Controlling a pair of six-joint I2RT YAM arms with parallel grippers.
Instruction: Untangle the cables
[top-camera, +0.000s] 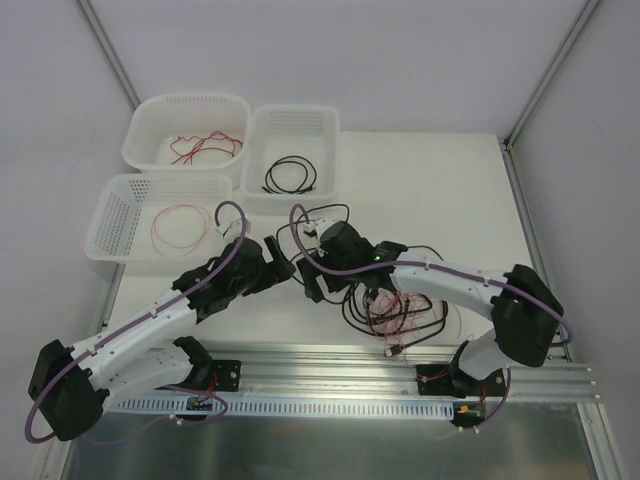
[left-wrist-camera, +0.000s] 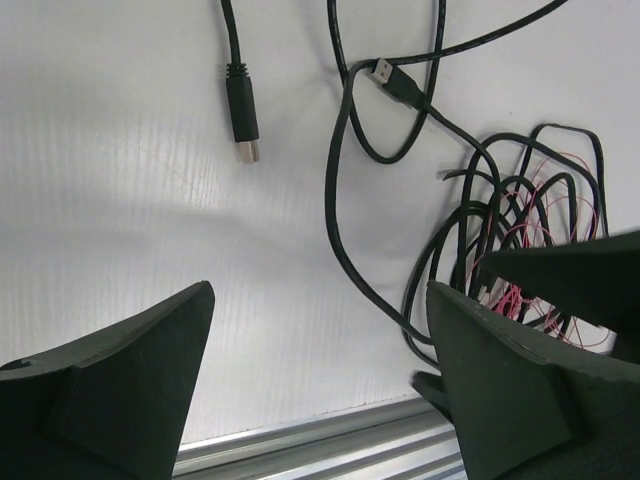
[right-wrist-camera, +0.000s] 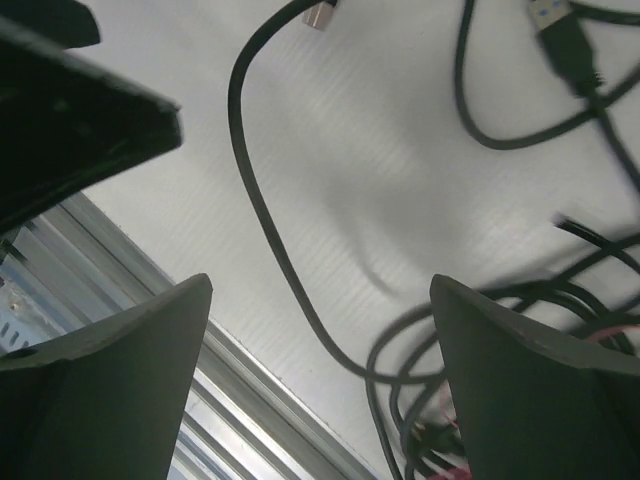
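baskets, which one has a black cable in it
The rear right basket: it holds a coiled black cable, while the rear left basket and the front left basket hold only red wires.

Matt white ribbed table, semi-gloss black cables (rubbery sheath), white plastic baskets

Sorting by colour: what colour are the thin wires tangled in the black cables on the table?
Red; the thin wires show best in the top external view.

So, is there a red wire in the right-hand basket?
No, the right-hand basket holds only a looped black cable.
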